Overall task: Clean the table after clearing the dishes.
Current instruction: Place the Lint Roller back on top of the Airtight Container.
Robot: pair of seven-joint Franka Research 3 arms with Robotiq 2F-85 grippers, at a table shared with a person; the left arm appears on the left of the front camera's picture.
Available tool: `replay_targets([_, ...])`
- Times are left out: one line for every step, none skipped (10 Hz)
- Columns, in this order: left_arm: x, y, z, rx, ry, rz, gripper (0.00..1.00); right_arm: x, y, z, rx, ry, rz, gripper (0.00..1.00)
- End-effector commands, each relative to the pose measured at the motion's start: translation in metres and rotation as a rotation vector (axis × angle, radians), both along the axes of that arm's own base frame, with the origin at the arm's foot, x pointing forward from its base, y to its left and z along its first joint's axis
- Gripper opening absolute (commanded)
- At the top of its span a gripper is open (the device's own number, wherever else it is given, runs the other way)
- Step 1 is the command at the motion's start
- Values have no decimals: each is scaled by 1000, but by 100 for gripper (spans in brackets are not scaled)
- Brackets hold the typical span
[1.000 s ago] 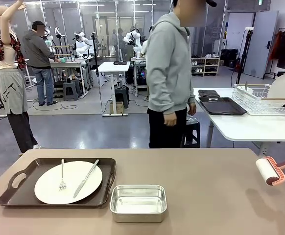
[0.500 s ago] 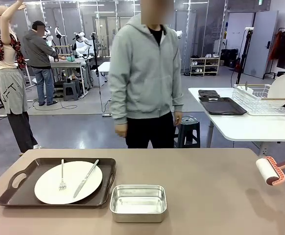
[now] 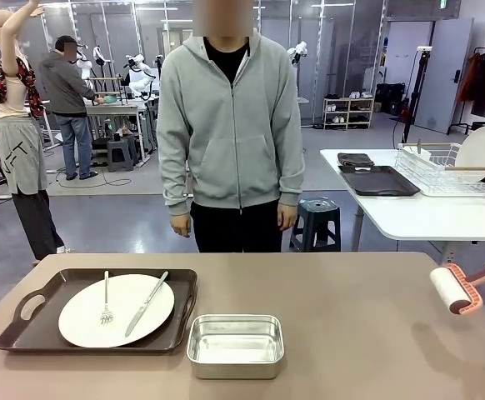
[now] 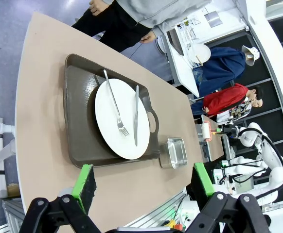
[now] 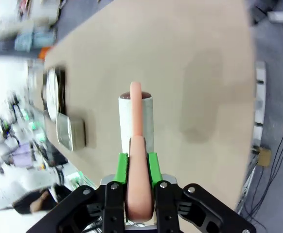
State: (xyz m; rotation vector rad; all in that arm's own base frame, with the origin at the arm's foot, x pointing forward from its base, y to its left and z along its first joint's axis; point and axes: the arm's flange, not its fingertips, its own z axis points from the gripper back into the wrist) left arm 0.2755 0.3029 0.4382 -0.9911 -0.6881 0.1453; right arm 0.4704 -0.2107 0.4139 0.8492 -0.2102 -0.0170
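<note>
My right pincer (image 5: 137,165) clamps the lint roller (image 5: 126,124) over the counter (image 3: 367,333), my left pincer (image 4: 144,180) gapes empty, and the tray (image 3: 184,287) and pan (image 3: 194,350) sit leftward.

The left gripper (image 4: 144,180) is seen spread wide over the table (image 4: 39,121). A white plate (image 4: 107,127), bearing a fork (image 4: 113,99) and a knife (image 4: 136,116), is set on a dark tray (image 4: 78,121). A steel pan (image 4: 176,152) is placed just beside the tray, at 4 o'clock from the plate.

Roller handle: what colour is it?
Pink, like salmon. The handle shows best in the right wrist view, where the right gripper pinches it.
</note>
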Motion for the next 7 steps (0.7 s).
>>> replay_targets([-2,1,2,0,-1,0,100,4,80,46,-74,-92,257,21])
replay_targets([-2,1,2,0,-1,0,100,7,119,62,-148,-115,358,21])
replay_targets([-2,1,2,0,-1,0,100,14,161,77,-223,-127,456,21])
replay_targets([-2,1,2,0,-1,0,100,21,216,91,-341,-149,583,21])
replay_targets([-2,1,2,0,-1,0,100,28,269,101,-472,-173,678,21])
replay_targets([-2,1,2,0,-1,0,100,32,323,109,-581,-199,789,21])
replay_targets([-2,1,2,0,-1,0,100,32,373,115,-674,-225,889,21])
